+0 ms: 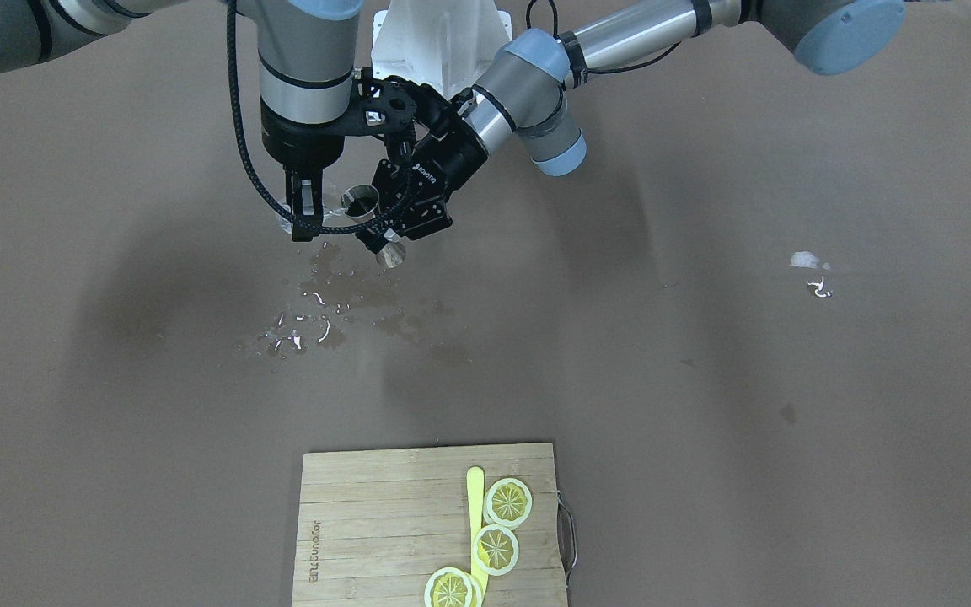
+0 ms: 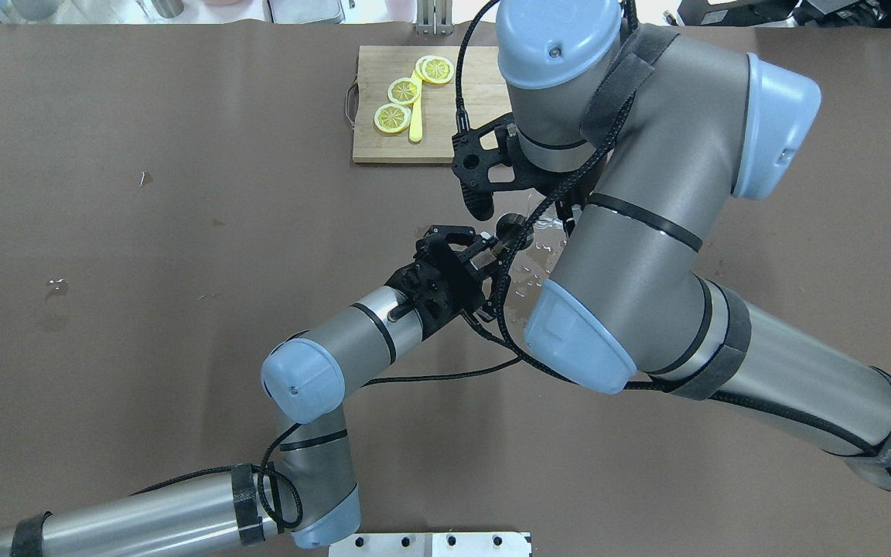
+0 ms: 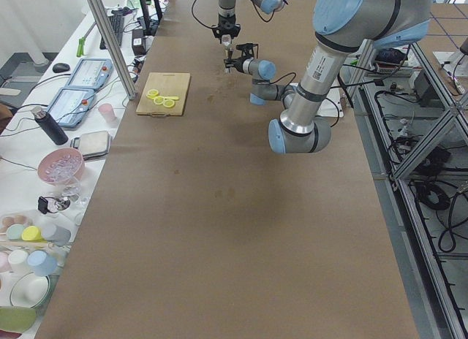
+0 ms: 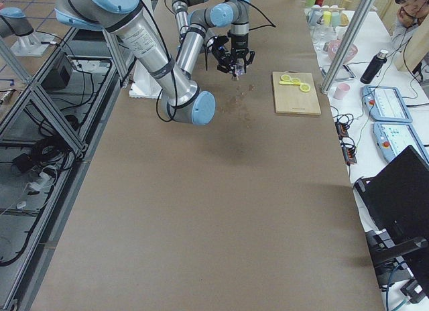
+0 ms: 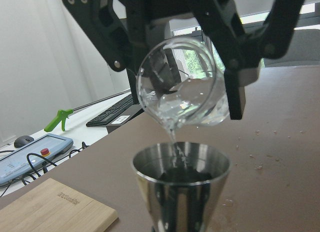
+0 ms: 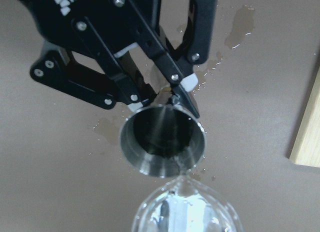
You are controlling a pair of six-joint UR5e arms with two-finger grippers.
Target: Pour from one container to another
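A clear glass [image 5: 182, 94] holding water is tilted mouth-down, and my right gripper [image 5: 182, 87] is shut on it, one finger on each side. A thin stream of water falls from its lip into the steel jigger [image 5: 181, 167] right below. My left gripper [image 6: 162, 99] is shut on the jigger's [image 6: 162, 142] narrow waist and holds it upright above the table. In the front-facing view the glass [image 1: 323, 206] hangs beside the jigger [image 1: 361, 201], with the right gripper [image 1: 304, 211] coming straight down and the left gripper [image 1: 378, 229] reaching in from the side.
Spilled water [image 1: 325, 312] spreads over the brown table below the two grippers. A wooden cutting board [image 1: 367, 523] with lemon slices [image 1: 508, 502] and a yellow knife lies at the table's far edge. Both arms crowd together near the table's middle.
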